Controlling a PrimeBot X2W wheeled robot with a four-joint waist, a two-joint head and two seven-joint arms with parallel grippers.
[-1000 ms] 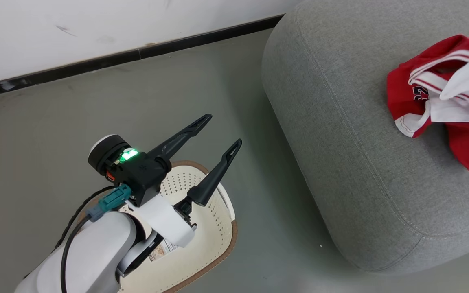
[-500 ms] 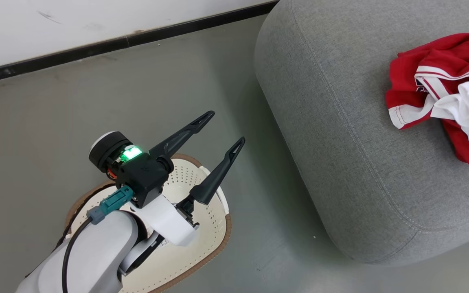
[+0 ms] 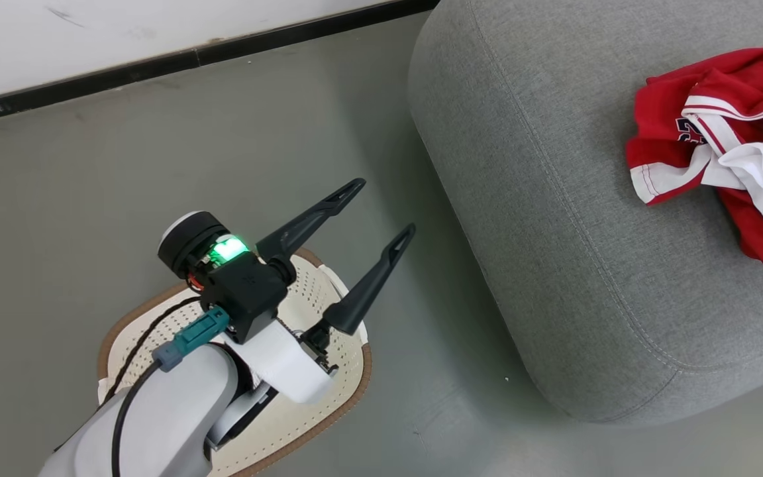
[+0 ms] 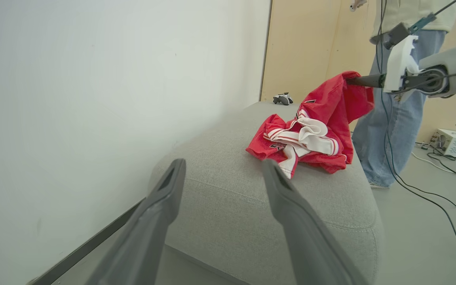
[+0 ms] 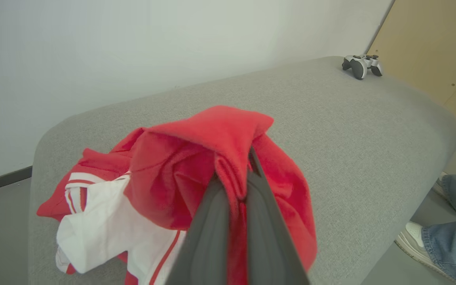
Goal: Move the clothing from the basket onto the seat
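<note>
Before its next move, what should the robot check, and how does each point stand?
1. The clothing rests on the seat: ok.
2. The right pincer has let go: not ok, it is shut on the clothing.
3. The left pincer is open and empty: ok.
4. The basket is emptied: cannot tell, the left arm covers most of it.
5. The person's legs are clear of the right arm: cannot tell; they stand beside the seat.
</note>
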